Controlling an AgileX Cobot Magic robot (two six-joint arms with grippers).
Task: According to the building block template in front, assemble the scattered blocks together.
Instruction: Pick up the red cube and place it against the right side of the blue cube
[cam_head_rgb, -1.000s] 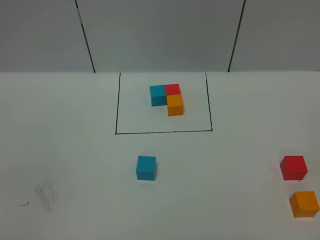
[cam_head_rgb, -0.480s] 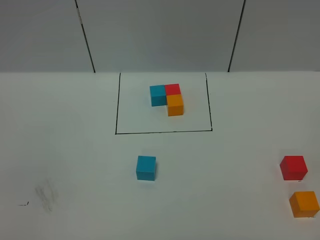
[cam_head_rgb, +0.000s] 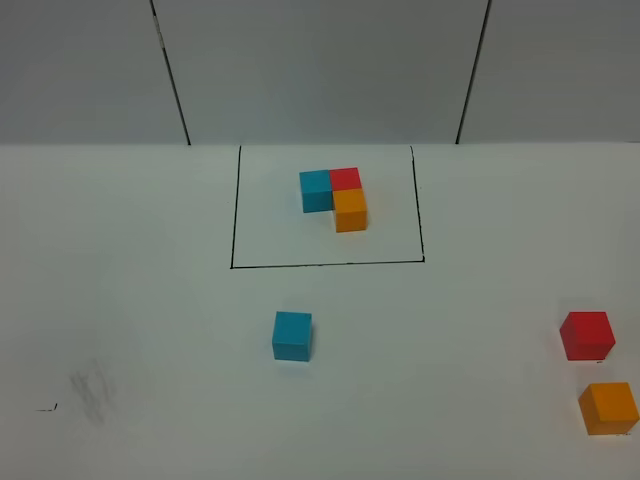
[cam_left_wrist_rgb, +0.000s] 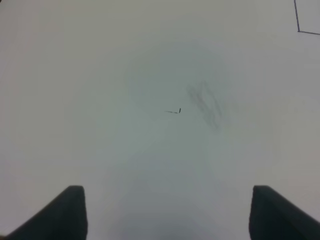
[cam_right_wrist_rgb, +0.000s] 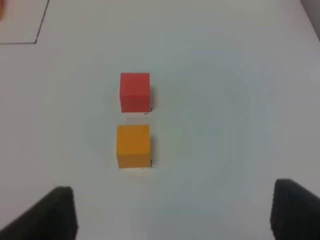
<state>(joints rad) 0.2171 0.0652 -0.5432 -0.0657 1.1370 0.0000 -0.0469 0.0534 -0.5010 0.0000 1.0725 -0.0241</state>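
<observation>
Blue cube (cam_head_rgb: 292, 335) alone, red cube (cam_head_rgb: 587, 335) near orange cube (cam_head_rgb: 608, 408), framed template (cam_head_rgb: 334, 198) beyond.

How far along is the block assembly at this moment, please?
Nothing looks assembled: the blue block stands alone outside the framed template, and the red block and orange block sit apart at the right. Nothing is in hand; the left gripper and right gripper are open and empty. Joining all three in the L remains.
</observation>
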